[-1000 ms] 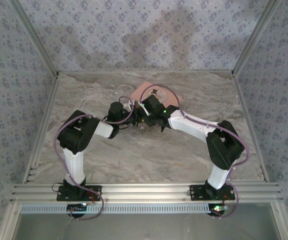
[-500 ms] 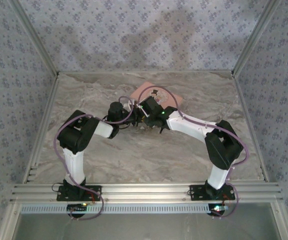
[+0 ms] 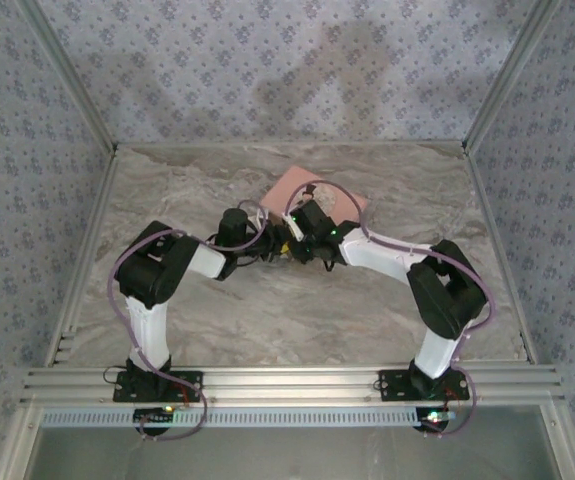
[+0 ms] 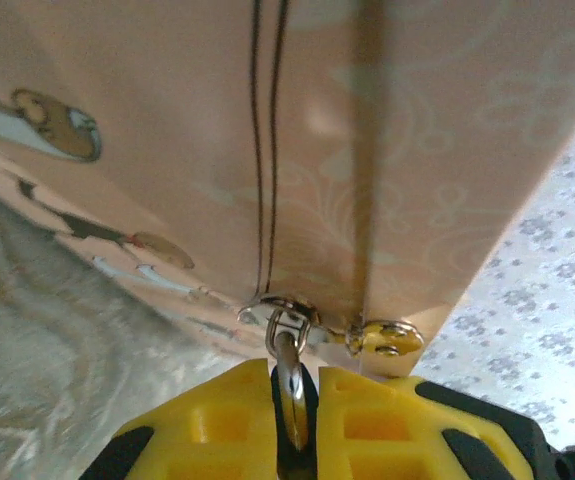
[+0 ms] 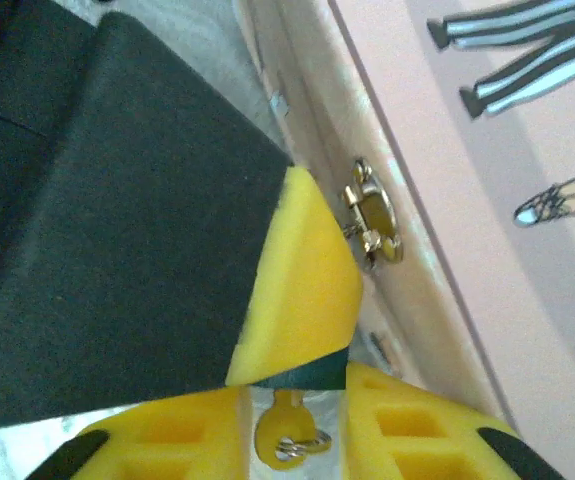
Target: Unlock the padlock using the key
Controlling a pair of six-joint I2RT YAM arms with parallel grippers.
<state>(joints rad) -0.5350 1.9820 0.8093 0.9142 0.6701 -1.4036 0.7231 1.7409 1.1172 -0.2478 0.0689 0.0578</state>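
In the left wrist view, the small metal padlock (image 4: 292,385) hangs from the hasp loop (image 4: 285,312) on the pink tin (image 4: 367,150). My left gripper (image 4: 295,420) is shut on it with its yellow fingers. In the right wrist view, a dark teal bit of the padlock (image 5: 302,368) shows under the left gripper's yellow finger (image 5: 302,280). The key (image 5: 285,430), with its round head and small ring, points up into it. My right gripper (image 5: 292,440) stands around the key head with a narrow gap on each side. From above, both grippers (image 3: 272,246) (image 3: 292,245) meet at the tin's near edge.
The pink tin (image 3: 317,192) lies at the back middle of the marbled table (image 3: 267,310). A second metal hasp (image 5: 372,215) sits on the tin's side (image 5: 487,200). Patterned walls enclose the table on three sides. Purple cables loop over both arms.
My right wrist has come down a little and turned, which uncovers more of the pink tin. The left arm has hardly moved.
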